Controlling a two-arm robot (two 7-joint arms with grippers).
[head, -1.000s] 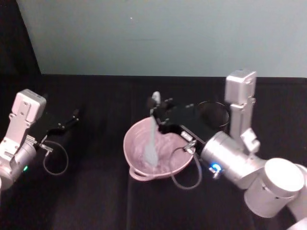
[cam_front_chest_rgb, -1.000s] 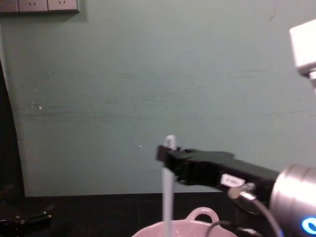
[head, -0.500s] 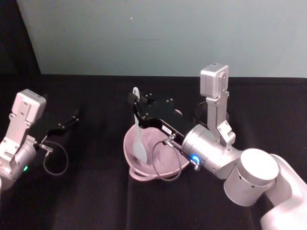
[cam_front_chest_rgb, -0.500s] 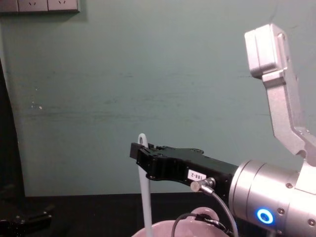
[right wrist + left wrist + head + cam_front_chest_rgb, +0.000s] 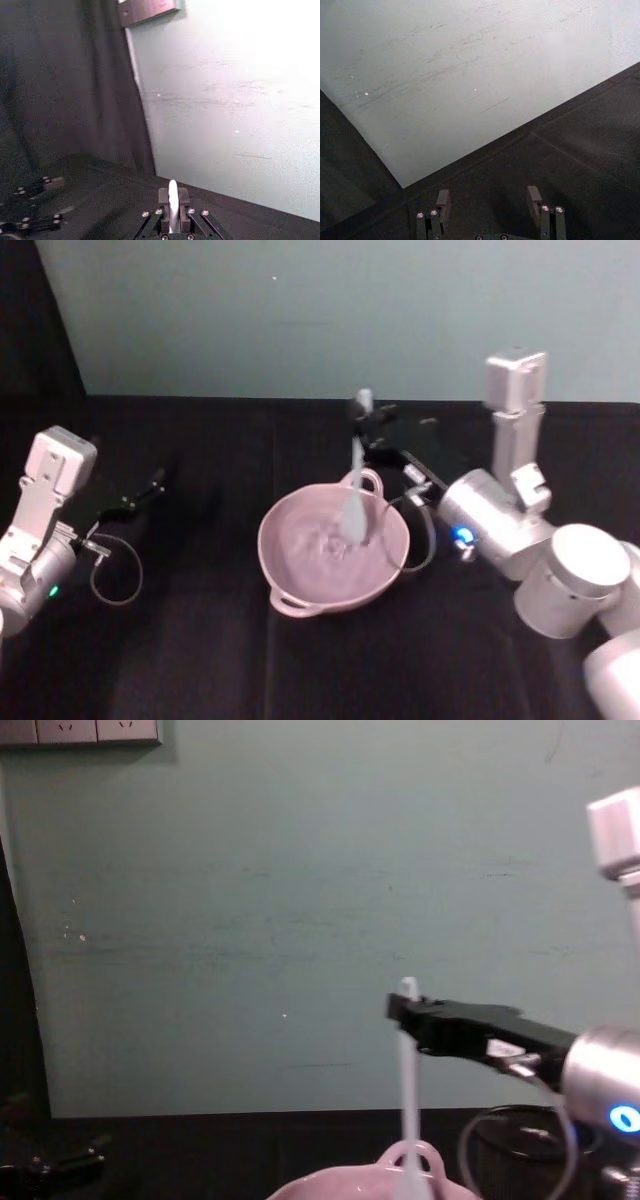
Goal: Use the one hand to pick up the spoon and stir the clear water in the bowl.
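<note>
Head view: right gripper (image 5: 372, 423), upper centre-right, pinches the spoon (image 5: 355, 505) at its handle top. The spoon is upright, scoop inside the pink bowl (image 5: 275, 550) at frame centre. Left gripper (image 5: 152, 485) parked at middle left.
Left wrist view: left fingers spread apart, bottom edge.
Right wrist view: fingers pressed on the handle, bottom centre.
Chest view: spoon hangs vertical into the bowl, lower right of centre.
</note>
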